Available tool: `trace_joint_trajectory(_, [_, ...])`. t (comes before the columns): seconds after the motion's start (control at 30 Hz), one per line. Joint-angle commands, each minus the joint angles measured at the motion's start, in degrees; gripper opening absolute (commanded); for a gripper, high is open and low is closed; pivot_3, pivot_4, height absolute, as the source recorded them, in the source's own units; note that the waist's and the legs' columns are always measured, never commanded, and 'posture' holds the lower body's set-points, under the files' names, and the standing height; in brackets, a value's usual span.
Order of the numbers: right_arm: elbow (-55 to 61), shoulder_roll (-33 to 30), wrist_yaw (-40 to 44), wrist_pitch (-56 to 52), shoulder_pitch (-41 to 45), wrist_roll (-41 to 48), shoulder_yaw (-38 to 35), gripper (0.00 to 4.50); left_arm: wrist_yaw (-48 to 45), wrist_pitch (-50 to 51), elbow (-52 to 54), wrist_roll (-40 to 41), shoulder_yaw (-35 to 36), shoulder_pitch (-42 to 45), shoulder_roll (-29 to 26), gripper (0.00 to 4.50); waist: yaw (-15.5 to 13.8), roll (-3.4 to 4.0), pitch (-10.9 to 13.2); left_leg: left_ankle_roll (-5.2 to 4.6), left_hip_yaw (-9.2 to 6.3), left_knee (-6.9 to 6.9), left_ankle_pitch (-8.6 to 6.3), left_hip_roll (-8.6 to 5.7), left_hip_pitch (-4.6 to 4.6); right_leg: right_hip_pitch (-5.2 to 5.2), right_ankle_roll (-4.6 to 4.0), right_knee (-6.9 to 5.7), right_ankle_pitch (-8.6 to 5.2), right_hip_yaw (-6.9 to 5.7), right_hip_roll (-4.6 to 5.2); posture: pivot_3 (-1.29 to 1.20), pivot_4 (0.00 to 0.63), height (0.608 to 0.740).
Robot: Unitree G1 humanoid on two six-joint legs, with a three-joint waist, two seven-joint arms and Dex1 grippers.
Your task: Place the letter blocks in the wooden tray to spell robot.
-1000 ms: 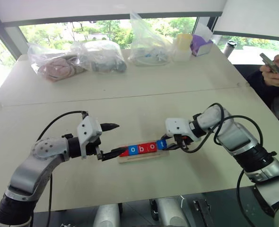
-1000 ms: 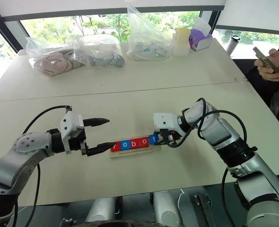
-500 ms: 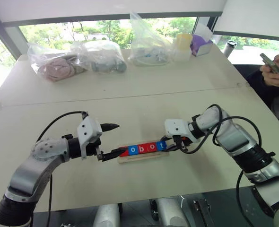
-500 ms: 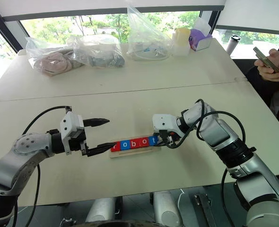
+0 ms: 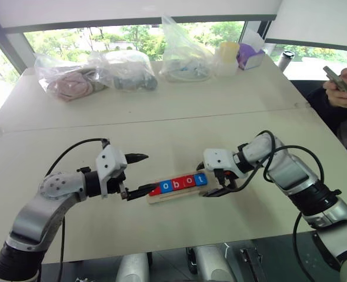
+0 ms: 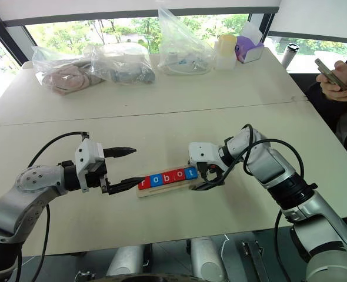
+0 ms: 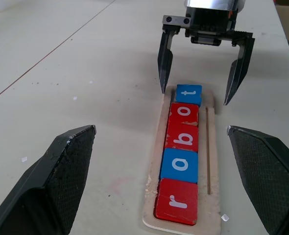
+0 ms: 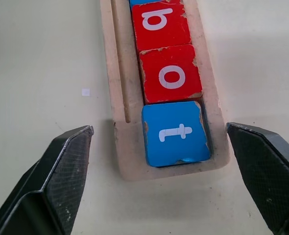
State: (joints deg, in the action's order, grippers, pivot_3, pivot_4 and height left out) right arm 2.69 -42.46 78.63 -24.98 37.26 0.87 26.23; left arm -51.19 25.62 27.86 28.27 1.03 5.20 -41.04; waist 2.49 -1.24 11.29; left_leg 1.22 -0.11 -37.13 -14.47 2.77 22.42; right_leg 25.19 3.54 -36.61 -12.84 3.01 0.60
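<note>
The wooden tray [image 5: 174, 196] lies on the table between my two grippers. Five letter blocks sit in its slot in a row: red r [image 7: 176, 200], blue o [image 7: 180, 165], red b [image 7: 182, 137], red o [image 7: 184, 113] and blue t [image 8: 176, 133], reading robot. My right gripper [image 5: 208, 183] is open and points down over the t end, one finger on each side of the tray, touching nothing. At the r end my left gripper [image 5: 149, 172] is open and empty, its lower finger close to the tray's end.
Several clear plastic bags [image 5: 123, 69] and small containers [image 5: 227, 57] line the far edge of the table. A person holding a phone [image 5: 338, 82] sits at the right side. A seam [image 5: 162, 120] crosses the table beyond the tray.
My right gripper has gone from shut on the t block to open. The t block now lies flat in the tray's end. The left arm has not moved.
</note>
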Motion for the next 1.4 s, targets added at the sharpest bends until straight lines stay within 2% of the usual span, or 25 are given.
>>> trace_joint_trajectory(0.03, [1.6, 0.1, -0.6, -0.3, 2.3, 1.2, -2.9, 4.45, -0.3, -0.6, 1.6, 1.0, 1.2, -0.1, -0.1, 4.50, 0.0, 0.00, 0.0, 0.00, 0.00, 0.00, 0.00, 0.00, 0.00, 0.00, 0.00, 0.00, 0.00, 0.00, 0.00, 0.00, 0.150, 0.740])
trace_joint_trajectory(0.8, [-5.5, 3.3, -4.1, 4.2, 4.8, -1.5, -3.4, 4.45, 0.3, -0.1, 2.3, 1.0, 1.3, -0.6, -0.1, 4.50, 0.0, 0.00, 0.0, 0.00, -0.01, 0.00, 0.00, 0.00, 0.00, 0.00, -0.02, -0.02, 0.01, 0.00, 0.00, 0.00, 0.150, 0.740])
trace_joint_trajectory(1.03, [5.5, -1.5, -2.7, -3.9, 1.6, 3.9, -8.9, 4.45, 1.9, 1.6, 4.2, 1.6, 3.0, -2.3, -0.8, 4.50, -0.1, -0.01, 0.0, 0.00, -0.03, 0.01, 0.00, 0.00, 0.01, 0.00, -0.01, -0.02, 0.01, 0.00, 0.00, 0.00, 0.150, 0.740])
trace_joint_trajectory(1.27, [24.9, -8.5, -8.6, -18.3, -13.2, 10.9, -20.2, 4.45, 2.7, 3.2, 8.6, 2.5, 7.6, -11.2, -2.8, 4.50, 0.0, -0.02, 0.0, 0.01, -0.03, 0.03, -0.01, 0.00, 0.01, 0.01, 0.02, -0.01, -0.04, 0.00, 0.01, 0.00, 0.150, 0.740])
trace_joint_trajectory(1.4, [28.9, -9.8, -11.1, -23.2, -15.7, 14.1, -22.9, 4.45, 2.3, 3.7, 10.8, 4.1, 11.1, -16.3, -3.7, 4.50, 0.2, -0.02, 0.0, 0.01, 0.00, 0.00, -0.01, 0.01, -0.06, 0.05, 0.01, 0.00, -0.03, 0.02, 0.01, 0.00, 0.150, 0.740])
